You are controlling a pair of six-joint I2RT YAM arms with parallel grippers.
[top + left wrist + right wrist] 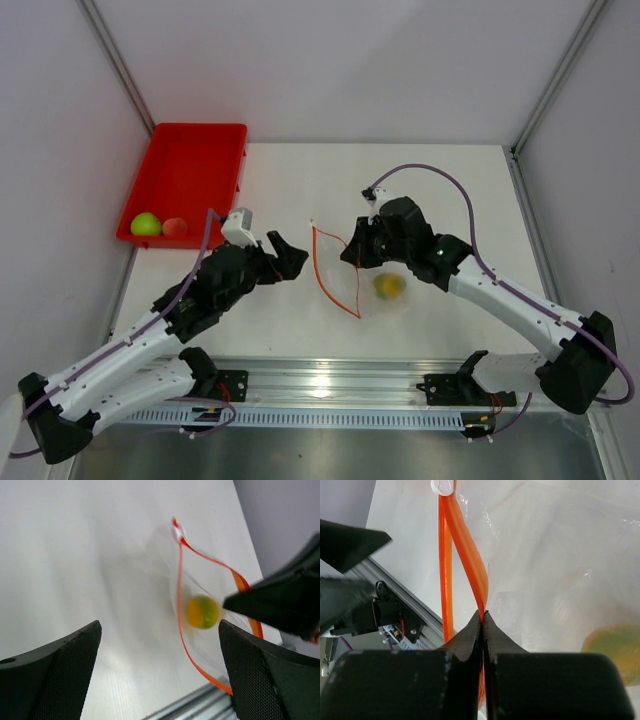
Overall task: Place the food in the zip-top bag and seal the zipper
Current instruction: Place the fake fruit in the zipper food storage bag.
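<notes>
One of three is in — the yellow-orange fruit (389, 286) sits inside the zip-top bag (365, 292), my right gripper (482, 614) clamped on its zipper (318, 262). The green fruit (146, 224) and pinkish fruit (175, 227) lie in the red tray (195, 150); my left gripper (285, 255) gapes empty — sealing remains.

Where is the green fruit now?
In the top view, the green fruit lies at the left, in the near end of the red tray, beside the pinkish-orange fruit.
</notes>
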